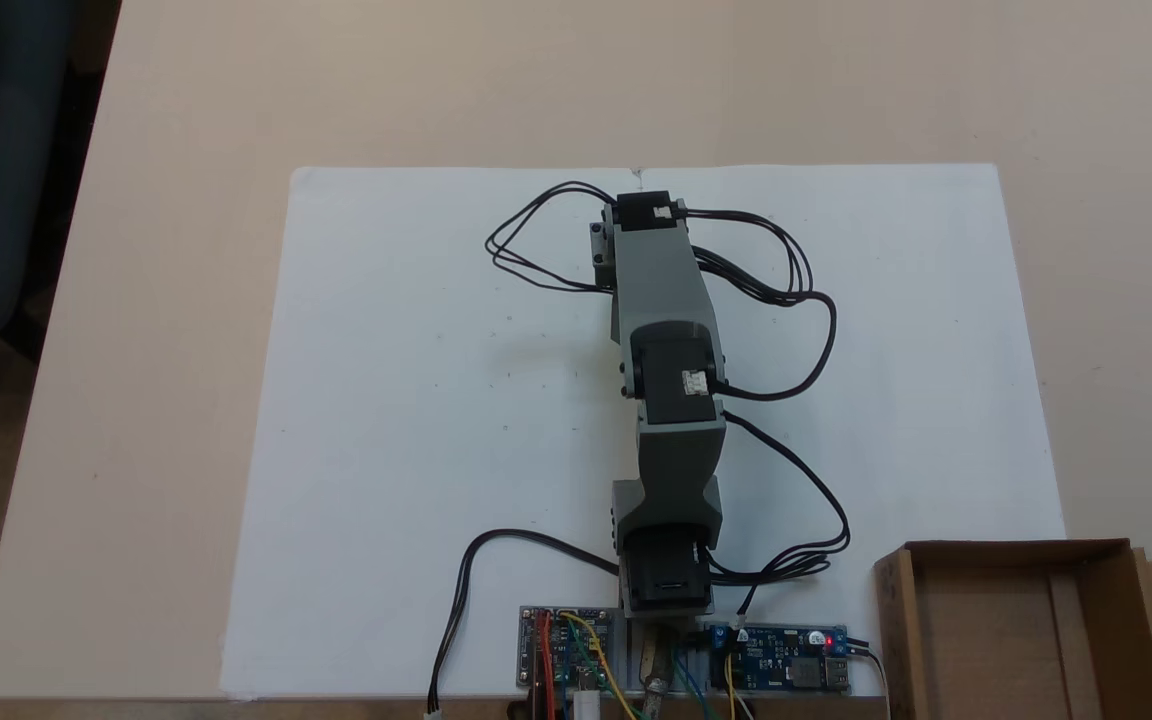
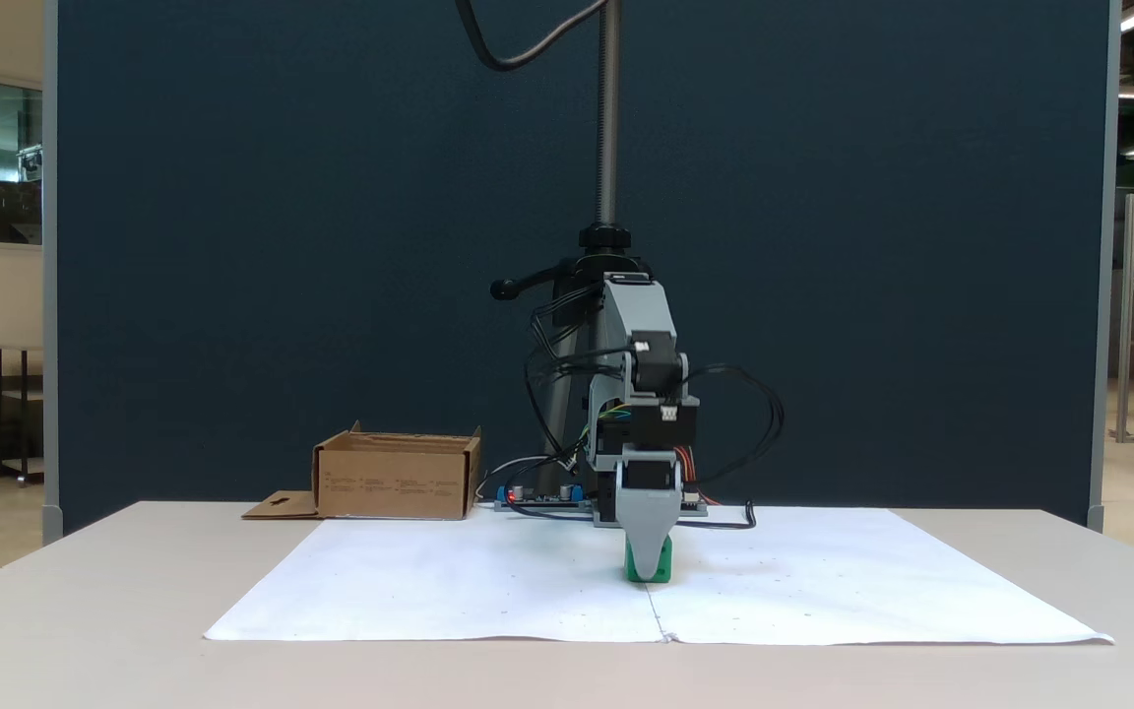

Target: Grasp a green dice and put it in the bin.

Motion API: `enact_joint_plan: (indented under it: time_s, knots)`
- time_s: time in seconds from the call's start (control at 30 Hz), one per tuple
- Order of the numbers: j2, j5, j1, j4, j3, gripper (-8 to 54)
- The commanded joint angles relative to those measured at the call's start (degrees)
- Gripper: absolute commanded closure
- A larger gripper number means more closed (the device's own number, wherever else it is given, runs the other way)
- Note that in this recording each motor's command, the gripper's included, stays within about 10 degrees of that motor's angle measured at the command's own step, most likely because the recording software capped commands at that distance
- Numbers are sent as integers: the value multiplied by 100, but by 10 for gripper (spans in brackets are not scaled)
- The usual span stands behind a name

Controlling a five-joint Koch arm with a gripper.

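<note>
End effector (image 2: 649, 561) covers green dice (image 2: 649, 571) mid-paper (image 2: 429, 581), margins open.

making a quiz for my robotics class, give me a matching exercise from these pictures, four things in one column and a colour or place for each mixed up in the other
Things:
1. green dice
2. bin
3. white paper sheet
4. blue circuit board

Descriptions:
A. brown cardboard, standing on a corner of the paper
B. covers the middle of the table
C. under the gripper tip, on the paper
D. beside the arm's base, red light lit

Pairs: 1-C, 2-A, 3-B, 4-D
</note>
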Motion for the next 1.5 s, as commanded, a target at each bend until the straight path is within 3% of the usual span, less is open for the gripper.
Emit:
enact_joint_plan:
  time_s: [0.0,0.2,0.5,0.6,1.1,1.47]
  knots:
    - [132,202,44,-193,-264,95]
    - [132,193,70,-185,-281,123]
    - [132,193,79,-185,-281,248]
    - [141,185,88,-185,-281,329]
    - [457,193,369,-510,-316,329]
    - [1116,-88,2276,-817,-1600,329]
